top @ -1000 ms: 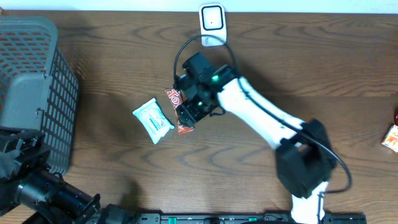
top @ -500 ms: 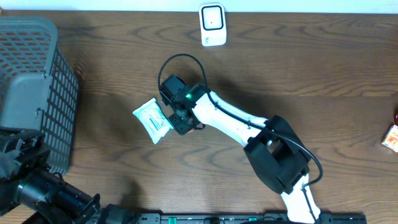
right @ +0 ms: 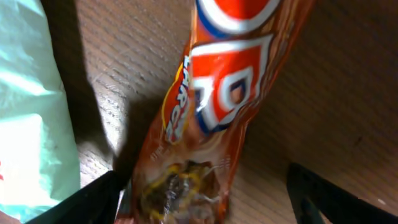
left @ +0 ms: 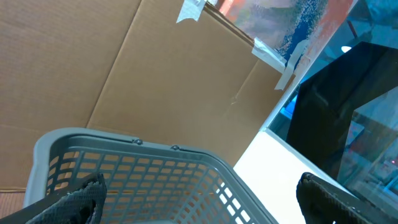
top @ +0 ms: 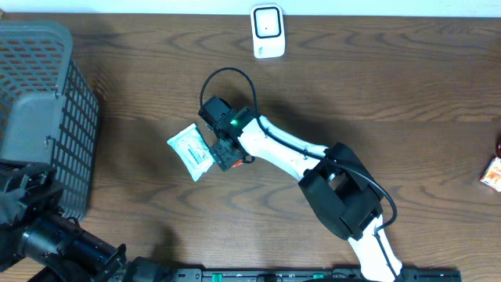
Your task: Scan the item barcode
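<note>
now the right tool [top: 222, 150] hangs left of centre in the overhead frame, fingers spread wide and gripping nothing. the orange snack packet [right: 211, 106] lies on the table [top: 407, 94] between them, just beside a white-green pouch [top: 190, 150]. the left tool [left: 199, 190] stands open, empty.

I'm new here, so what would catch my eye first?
The white right arm reaches mid-table, its end effector open over an orange snack packet beside a pale green packet. A grey basket fills the left edge; a white scanner sits at the far edge.
</note>
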### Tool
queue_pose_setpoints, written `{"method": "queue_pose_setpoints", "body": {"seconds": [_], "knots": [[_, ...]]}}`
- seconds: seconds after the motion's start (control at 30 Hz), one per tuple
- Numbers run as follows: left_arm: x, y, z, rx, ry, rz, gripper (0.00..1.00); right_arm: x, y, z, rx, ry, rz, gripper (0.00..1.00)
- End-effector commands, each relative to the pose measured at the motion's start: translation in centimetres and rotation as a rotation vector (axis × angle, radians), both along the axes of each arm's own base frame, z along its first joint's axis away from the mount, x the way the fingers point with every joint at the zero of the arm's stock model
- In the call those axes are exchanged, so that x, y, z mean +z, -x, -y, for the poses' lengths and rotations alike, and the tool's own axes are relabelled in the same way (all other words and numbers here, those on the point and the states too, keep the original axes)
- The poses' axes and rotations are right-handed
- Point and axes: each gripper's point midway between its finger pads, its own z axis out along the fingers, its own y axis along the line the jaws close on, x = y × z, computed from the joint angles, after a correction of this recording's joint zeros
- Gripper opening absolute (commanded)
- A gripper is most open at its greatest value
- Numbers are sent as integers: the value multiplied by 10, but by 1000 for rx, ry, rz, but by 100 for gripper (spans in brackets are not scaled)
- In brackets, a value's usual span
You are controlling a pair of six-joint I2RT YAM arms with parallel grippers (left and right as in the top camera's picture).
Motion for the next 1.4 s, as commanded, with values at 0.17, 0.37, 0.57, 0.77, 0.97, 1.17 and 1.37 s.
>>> {"method": "queue_pose_setpoints", "body": {"seconds": [0.17, 0.37, 0.57, 0.77, 0.97, 1.17, 1.37], "knots": [[2, 6, -3, 13, 9, 11, 98, -28, 15, -1, 13, 32, -62, 74], [2, 6, -3, 13, 9, 11, 98, -28, 14, -1, -6, 26, -64, 27], [2, 6, -3, 13, 9, 11, 98, -16, 15, -4, -4, 20, -79, 1], [2, 6, -3, 13, 9, 11, 98, 56, 45, -27, 54, -261, -397, 1], [2, 6, -3, 13, 9, 11, 98, 133, 59, -25, 4, -672, -798, 5], [2, 6, -3, 13, 9, 11, 98, 144, 46, 18, -173, -695, -926, 1], [2, 6, -3, 13, 9, 11, 98, 129, 40, 40, -423, -686, -1068, 1]]}}
